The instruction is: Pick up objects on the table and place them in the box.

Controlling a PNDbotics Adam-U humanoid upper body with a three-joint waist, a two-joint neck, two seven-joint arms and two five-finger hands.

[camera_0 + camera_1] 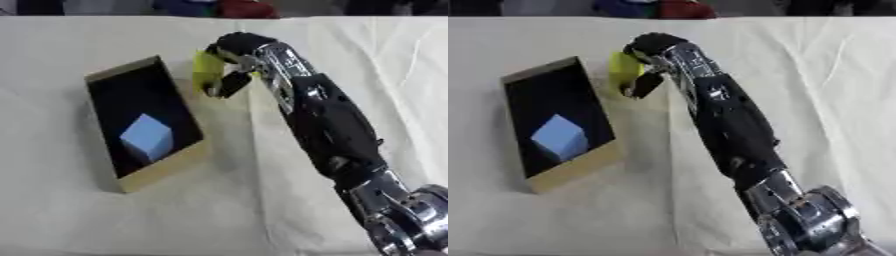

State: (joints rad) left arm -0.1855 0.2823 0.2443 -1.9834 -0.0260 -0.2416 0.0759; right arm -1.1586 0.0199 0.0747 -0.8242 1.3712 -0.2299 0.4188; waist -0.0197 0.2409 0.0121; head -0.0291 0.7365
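While your right hand (229,75) pinches the yellow block (206,70), fingers curled round it, it sits just beside the box's (162,170) far right corner, outside the rim. Blue cube (146,137) lies inside the box on the cloth-covered tabletop (227,210). Left hand isn't visible.

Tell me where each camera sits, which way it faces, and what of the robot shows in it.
Left eye view: in the head, looking down at the table; the right arm comes in from the lower right, its right hand on a yellow object beside the box.
Right eye view: same head, same downward look, everything shifted left; same arm.
Shared: box, blue cube inside it, yellow object, right hand. No left hand in either.
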